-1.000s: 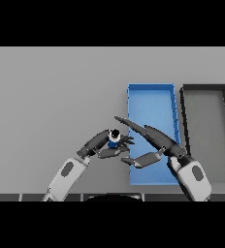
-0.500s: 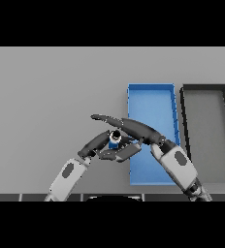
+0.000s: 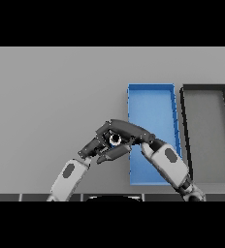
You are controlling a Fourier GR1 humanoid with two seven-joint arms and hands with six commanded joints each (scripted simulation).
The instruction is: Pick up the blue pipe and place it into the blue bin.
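Note:
The blue pipe (image 3: 115, 139) is held upright in my left hand just left of the blue bin (image 3: 151, 97), its dark opening facing up. My right hand (image 3: 130, 131) reaches in from the lower right, with fingers curled over the pipe's top and the thumb pressed under it. From the lower left comes my left hand (image 3: 91, 147), its fingers and thumb wrapped round the pipe. Most of the pipe's body is hidden between the two hands. Part of the bin's lower half is covered by the right forearm.
A dark grey bin (image 3: 205, 92) stands directly to the right of the blue bin, the two side by side. The grey table (image 3: 51, 92) stretches away to the left and the back.
My right hand has swung left from over the blue bin and closed its fingers and thumb round the pipe. The left hand has barely moved.

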